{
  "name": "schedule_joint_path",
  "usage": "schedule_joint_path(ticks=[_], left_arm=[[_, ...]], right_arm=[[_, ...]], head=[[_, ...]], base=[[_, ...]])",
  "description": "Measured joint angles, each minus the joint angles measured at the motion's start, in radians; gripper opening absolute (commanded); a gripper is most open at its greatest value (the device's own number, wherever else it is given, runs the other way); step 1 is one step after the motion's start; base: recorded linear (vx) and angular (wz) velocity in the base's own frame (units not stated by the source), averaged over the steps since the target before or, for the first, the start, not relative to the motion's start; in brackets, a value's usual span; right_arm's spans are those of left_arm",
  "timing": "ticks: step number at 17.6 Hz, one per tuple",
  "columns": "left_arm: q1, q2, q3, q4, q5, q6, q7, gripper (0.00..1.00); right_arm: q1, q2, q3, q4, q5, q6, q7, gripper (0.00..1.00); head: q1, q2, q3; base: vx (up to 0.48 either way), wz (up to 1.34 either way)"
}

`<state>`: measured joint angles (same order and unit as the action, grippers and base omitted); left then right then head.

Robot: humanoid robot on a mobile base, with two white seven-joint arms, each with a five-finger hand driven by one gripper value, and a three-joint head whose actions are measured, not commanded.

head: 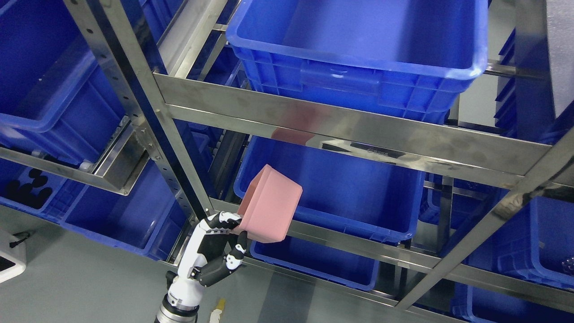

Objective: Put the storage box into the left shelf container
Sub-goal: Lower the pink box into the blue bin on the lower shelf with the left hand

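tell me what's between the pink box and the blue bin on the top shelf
In the head view, a steel shelf rail crosses between the pink box and the top blue bin.

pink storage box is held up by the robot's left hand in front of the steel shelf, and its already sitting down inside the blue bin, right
Not quite. The head view shows the pink storage box gripped by the left hand in front of the steel shelf, but it is not yet inside a bin. It hangs tilted at the front edge of the blue bin, held up in the air.

Bright, even light; sharp focus, a pink reflection on the steel rail [314, 121].
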<state>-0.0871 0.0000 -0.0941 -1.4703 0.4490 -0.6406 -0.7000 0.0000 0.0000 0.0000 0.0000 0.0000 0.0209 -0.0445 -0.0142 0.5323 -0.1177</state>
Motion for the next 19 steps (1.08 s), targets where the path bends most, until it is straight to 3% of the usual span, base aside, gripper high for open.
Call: schedule_joint_path(ticks=[6, 12, 19], left_arm=[[-0.076, 0.0, 0.022, 0.08, -0.097, 0.072, 0.001, 0.01], [-0.28, 0.0, 0.056, 0.206, -0.283, 0.202, 0.003, 0.01], [-0.514, 0.0, 0.064, 0.418, -0.52, 0.229, 0.01, 0.04]], right_arm=[[0.0, 0.0, 0.0, 0.0, 0.0, 0.0, 0.0, 1.0], [0.0, 0.0, 0.0, 0.0, 0.0, 0.0, 0.0, 1.0], [0.0, 0.0, 0.0, 0.0, 0.0, 0.0, 0.0, 1.0]], head=[[0.0, 0.0, 0.0], [0.0, 0.0, 0.0], [0.0, 0.0, 0.0]], base=[[-0.002, 0.02], [-0.024, -0.14], [-0.008, -0.2]])
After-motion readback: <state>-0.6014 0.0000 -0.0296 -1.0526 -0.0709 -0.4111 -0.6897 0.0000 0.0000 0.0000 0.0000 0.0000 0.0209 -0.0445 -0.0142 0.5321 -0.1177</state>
